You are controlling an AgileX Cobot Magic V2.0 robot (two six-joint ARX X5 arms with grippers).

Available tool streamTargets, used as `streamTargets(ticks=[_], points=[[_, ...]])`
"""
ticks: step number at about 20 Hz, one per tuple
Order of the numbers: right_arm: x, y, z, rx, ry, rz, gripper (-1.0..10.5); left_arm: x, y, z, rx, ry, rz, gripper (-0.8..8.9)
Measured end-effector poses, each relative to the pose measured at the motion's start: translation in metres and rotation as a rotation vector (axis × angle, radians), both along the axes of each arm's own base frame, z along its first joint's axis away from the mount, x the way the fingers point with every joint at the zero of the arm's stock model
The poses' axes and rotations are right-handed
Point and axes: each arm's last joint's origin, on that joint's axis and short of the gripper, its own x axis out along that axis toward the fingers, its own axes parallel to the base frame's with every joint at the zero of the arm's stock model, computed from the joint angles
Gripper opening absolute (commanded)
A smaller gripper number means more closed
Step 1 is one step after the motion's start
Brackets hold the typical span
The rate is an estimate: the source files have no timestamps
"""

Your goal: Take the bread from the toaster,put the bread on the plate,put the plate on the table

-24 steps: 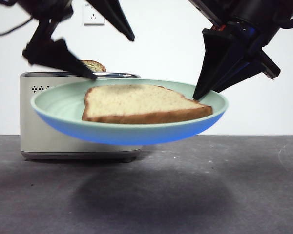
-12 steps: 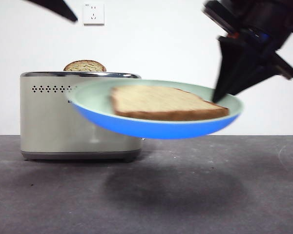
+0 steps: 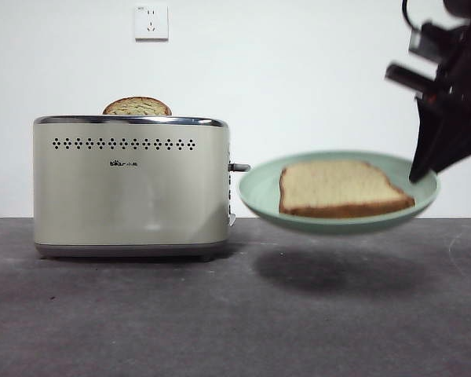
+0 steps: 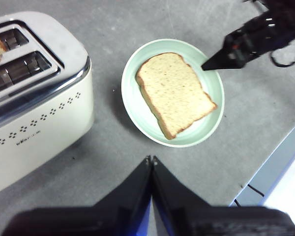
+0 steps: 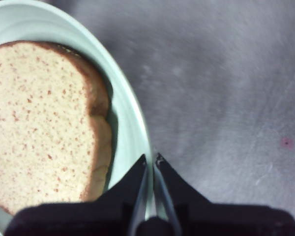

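The right gripper [image 5: 150, 160] pinches the rim of one green plate [image 3: 259, 192], held in the air above the table [image 3: 220, 314]. One slice of bread [image 3: 341, 188] lies on it. The left gripper [image 4: 151, 160] hangs closed and empty. One toaster [image 3: 129, 188] holds a second slice [image 3: 136, 106]; its logo is unreadable.

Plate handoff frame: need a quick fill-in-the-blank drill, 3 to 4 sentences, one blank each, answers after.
1. The bread lies flat on the ____.
2. The right gripper is shut on the rim of the plate, which hangs above the ____, casting a shadow on it.
3. A second, darker slice still sticks up from the ____.
4. The left gripper holds nothing and its jaws are ____.

Missing words: plate; table; toaster; shut
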Motion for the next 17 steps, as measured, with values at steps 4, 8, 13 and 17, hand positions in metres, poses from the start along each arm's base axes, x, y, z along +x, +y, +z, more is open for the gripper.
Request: streamTargets(ticks=[4, 8, 13, 17], points=[[0.023, 0.002, -0.026, 0.012, 0.015, -0.028, -0.2, -0.004, -0.004, -0.001, 0.005, 0.007, -0.031, -0.09], [0.041, 0.003, -0.061, 0.014, 0.076, -0.052, -0.2, -0.006, -0.007, -0.001, 0.005, 0.007, -0.047, -0.09], [0.052, 0.004, -0.078, 0.001, 0.068, -0.081, -0.2, -0.009, -0.008, -0.003, 0.024, 0.031, -0.058, -0.09], [0.054, 0.004, -0.079, -0.011, 0.055, -0.078, 2.8, -0.009, -0.008, -0.003, 0.025, 0.033, -0.058, -0.08]])
